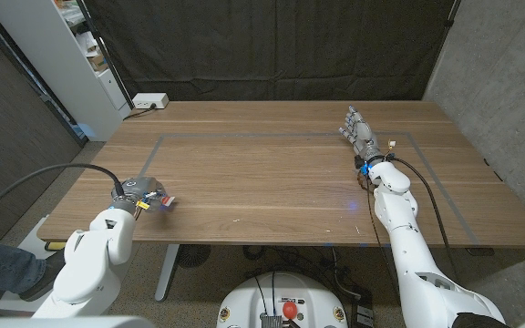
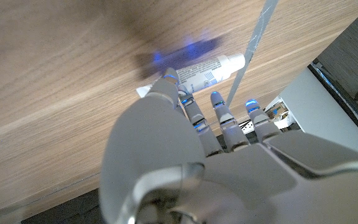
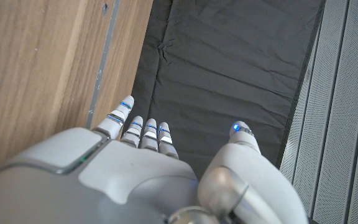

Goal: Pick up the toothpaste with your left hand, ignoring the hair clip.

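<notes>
Toothpaste [image 2: 209, 67] partly behind left hand [image 2: 185, 162]

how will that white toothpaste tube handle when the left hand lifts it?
The white toothpaste tube looks small, so probably light. It is held just above the wooden table, so unlikely to roll. The left hand holds it with its fingertips; a soft, smooth tube may squash or slip.

Right hand [image 3: 148, 180], fingers [image 3: 143, 130] straight and apart, above wooden table [image 3: 36, 74].

Wooden table [image 1: 272, 182] w/ grey tape rectangle [image 1: 244, 137]. White power strip [image 1: 149, 101] sat at far-left edge; black curtain [image 1: 272, 46] hung behind.
</notes>
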